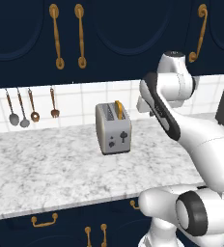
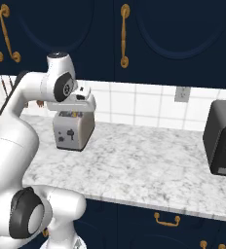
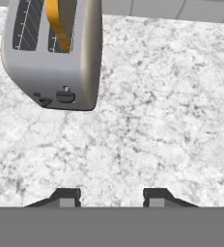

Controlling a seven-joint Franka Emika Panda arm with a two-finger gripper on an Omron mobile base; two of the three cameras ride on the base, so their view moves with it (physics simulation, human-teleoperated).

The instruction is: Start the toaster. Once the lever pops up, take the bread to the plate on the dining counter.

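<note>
End effector point(image 3: 112, 198) released: the two fingertips stand apart with only bare marbled table point(image 3: 157, 120) between them, nothing held. In the hand view it looks down at the table beside the toaster point(image 3: 56, 62), clear of it, no contact. From the right base view the hand sits above and in front of the toaster's top; jaws hidden there by the wrist.

Toaster point(image 1: 113, 129) upright on the table, near the tiled back wall, knob face toward the table's front edge. Bread point(image 1: 119, 110) stands in one toaster slot, golden crust poking up above the top; other slot empty. Bread point(image 3: 61, 21) also seen from the hand camera, in the slot nearer the toaster's side wall.

Black appliance point(image 2: 223, 138) on the same table, well apart from the toaster, toward the right end. Utensils point(image 1: 24, 108) hang on the wall left of the toaster.
</note>
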